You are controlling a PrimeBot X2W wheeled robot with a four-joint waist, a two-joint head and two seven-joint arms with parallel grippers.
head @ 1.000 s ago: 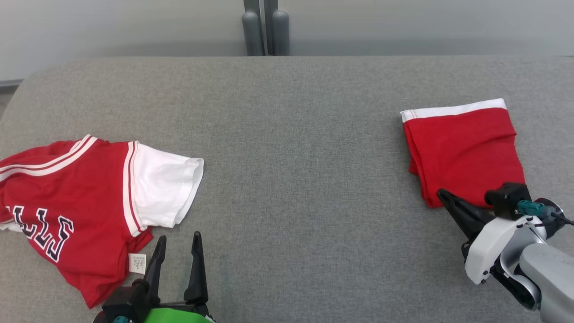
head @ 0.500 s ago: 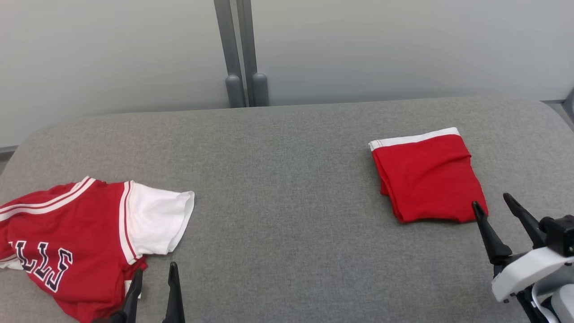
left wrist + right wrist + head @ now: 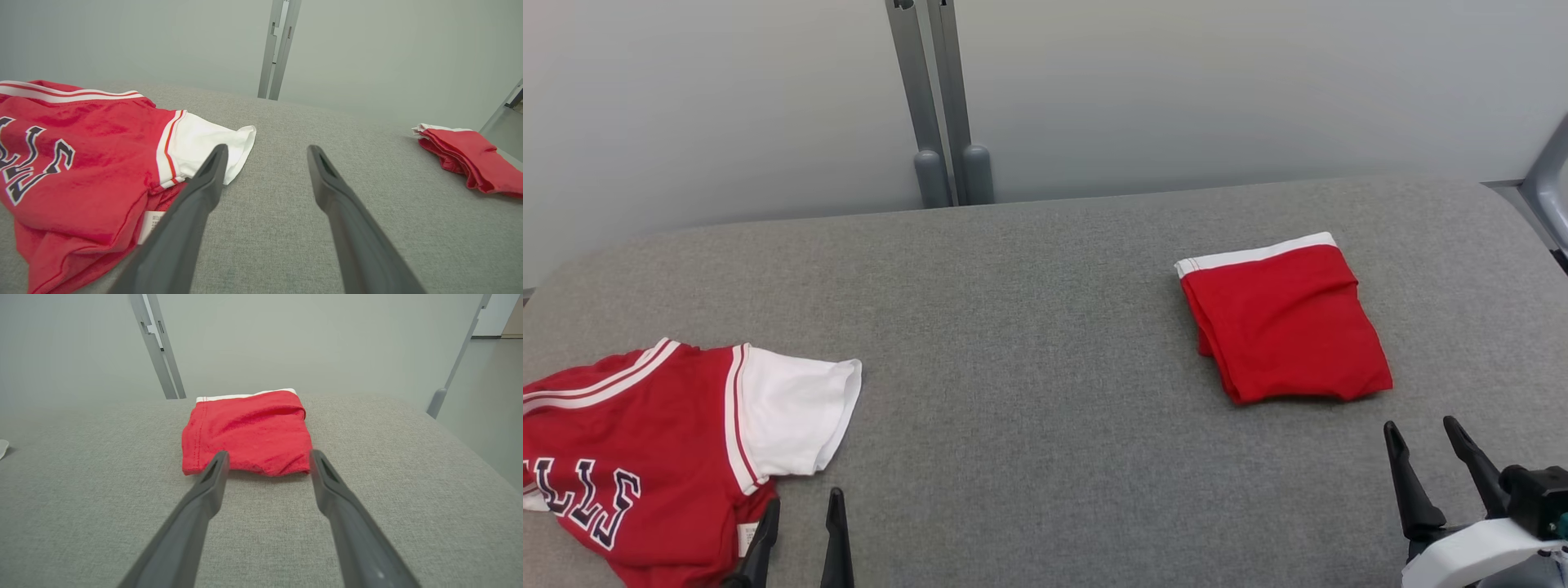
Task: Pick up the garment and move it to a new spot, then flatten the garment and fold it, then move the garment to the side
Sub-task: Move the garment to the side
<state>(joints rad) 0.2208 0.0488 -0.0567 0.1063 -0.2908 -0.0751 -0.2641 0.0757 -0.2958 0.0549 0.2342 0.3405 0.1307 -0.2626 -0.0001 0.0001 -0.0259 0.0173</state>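
A folded red garment [image 3: 1282,322] with a white band along its far edge lies flat at the right of the grey padded surface [image 3: 1045,327]. My right gripper [image 3: 1421,426] stands open just short of its near edge, touching nothing. In the right wrist view the garment [image 3: 249,433] lies beyond the open right gripper [image 3: 269,454]. The left gripper [image 3: 804,500] is open at the lower left, empty, beside a spread red and white jersey [image 3: 645,449]. In the left wrist view the jersey [image 3: 81,155] lies left of the open left gripper [image 3: 267,151], and the folded garment [image 3: 470,157] is far right.
Two grey upright posts [image 3: 939,98] stand behind the surface's far edge against a pale wall. A grey frame piece [image 3: 1547,188] rises at the far right corner. Bare grey padding stretches between the jersey and the folded garment.
The right gripper opened, let go of the folded garment's near corner and drew back toward me. The head camera tilted up, so the whole picture shifted.
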